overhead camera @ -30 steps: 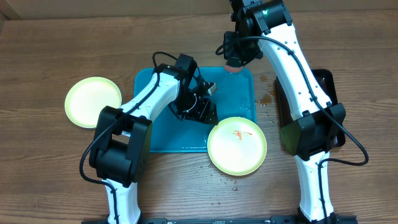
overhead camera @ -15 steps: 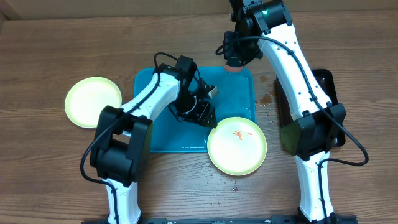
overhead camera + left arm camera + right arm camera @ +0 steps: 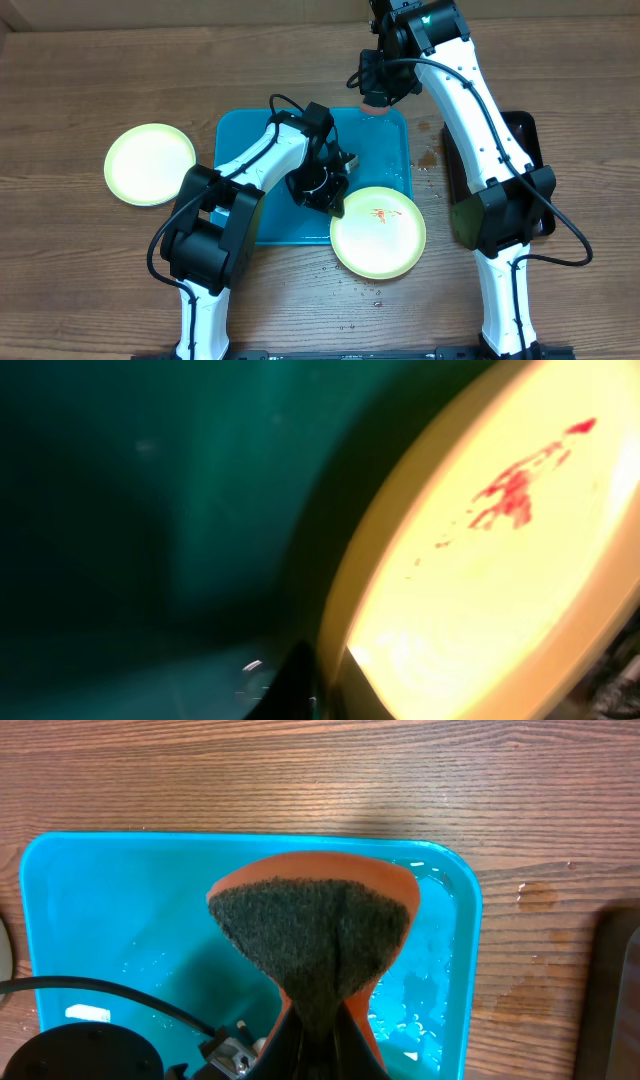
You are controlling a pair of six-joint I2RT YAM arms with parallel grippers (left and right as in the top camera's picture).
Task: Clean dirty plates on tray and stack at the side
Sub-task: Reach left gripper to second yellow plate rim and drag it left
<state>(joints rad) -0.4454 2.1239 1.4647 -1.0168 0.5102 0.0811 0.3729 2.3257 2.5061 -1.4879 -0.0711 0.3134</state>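
A yellow-green plate (image 3: 378,232) with a red-orange smear (image 3: 515,485) lies over the front right corner of the turquoise tray (image 3: 240,150), partly on the table. My left gripper (image 3: 335,197) is shut on that plate's left rim (image 3: 340,610), with one finger on each side of the edge. A second yellow-green plate (image 3: 150,163) rests on the table left of the tray. My right gripper (image 3: 375,98) hangs over the tray's far edge, shut on an orange sponge (image 3: 315,930) whose dark scouring side faces the camera.
A narrow black tray (image 3: 530,130) lies on the table to the right, behind my right arm. Water drops (image 3: 430,160) dot the wood between the two trays, and the turquoise tray's right part (image 3: 420,990) is wet. My left arm's cable (image 3: 130,1000) crosses the tray.
My left gripper moved down to the smeared plate's rim and shut on it. The plate shifted slightly. My right arm held still with the sponge.
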